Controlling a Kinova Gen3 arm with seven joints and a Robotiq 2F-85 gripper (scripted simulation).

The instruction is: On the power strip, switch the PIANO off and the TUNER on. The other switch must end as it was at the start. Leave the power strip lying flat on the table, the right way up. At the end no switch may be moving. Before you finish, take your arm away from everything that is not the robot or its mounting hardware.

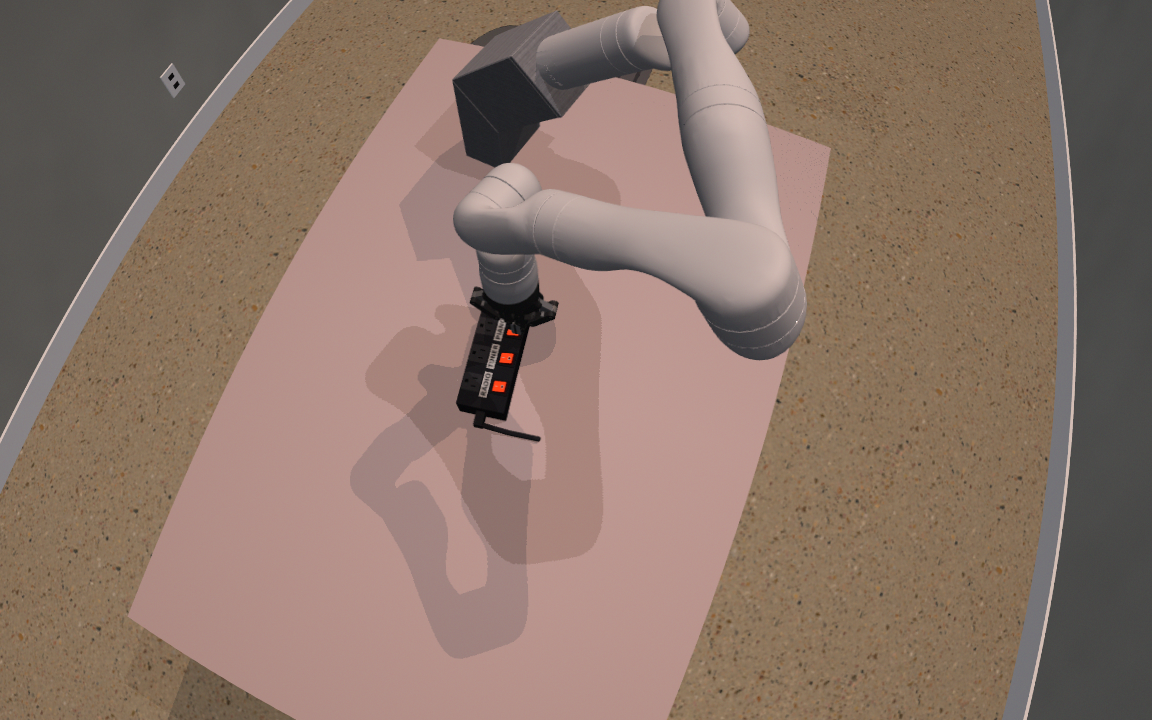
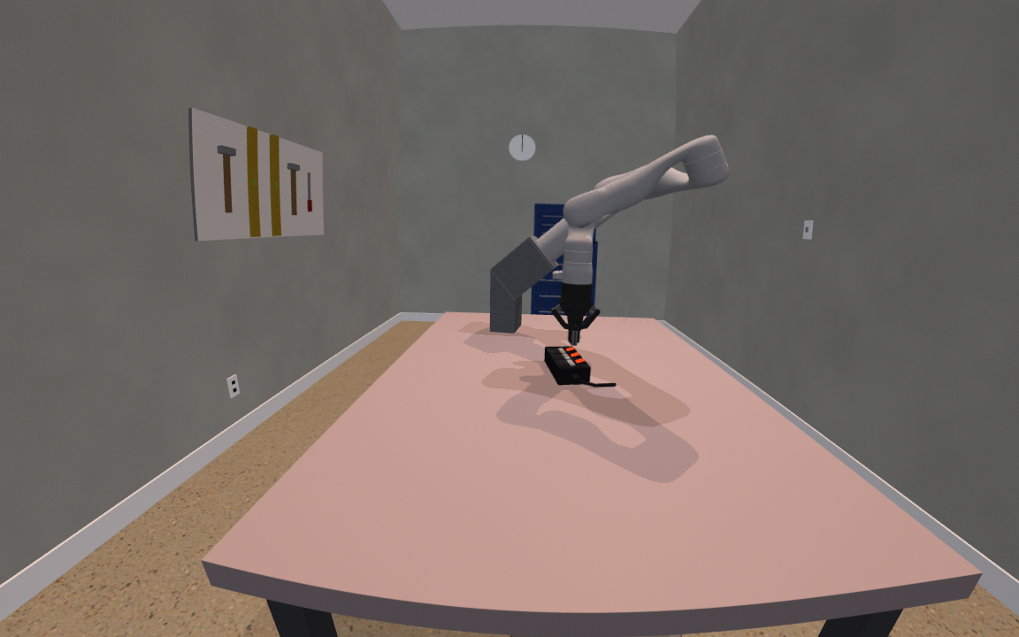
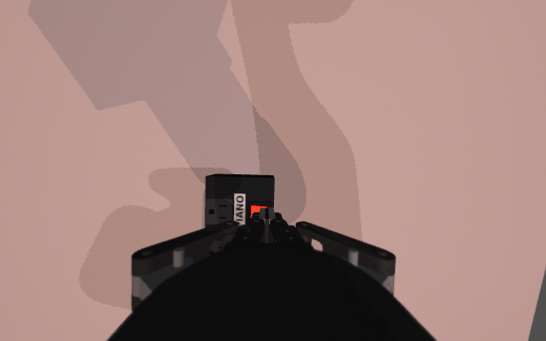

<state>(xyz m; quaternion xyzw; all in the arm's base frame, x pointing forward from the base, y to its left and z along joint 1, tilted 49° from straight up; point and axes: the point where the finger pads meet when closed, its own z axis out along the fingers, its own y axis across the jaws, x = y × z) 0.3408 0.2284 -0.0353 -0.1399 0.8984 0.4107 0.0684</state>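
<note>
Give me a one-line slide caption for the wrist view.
Shut tool poised over the lit orange PIANO switch at the end of the black power strip on the pink table.

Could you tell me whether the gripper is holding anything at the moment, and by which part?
Nothing is held: the gripper is shut on itself above the power strip.
</note>
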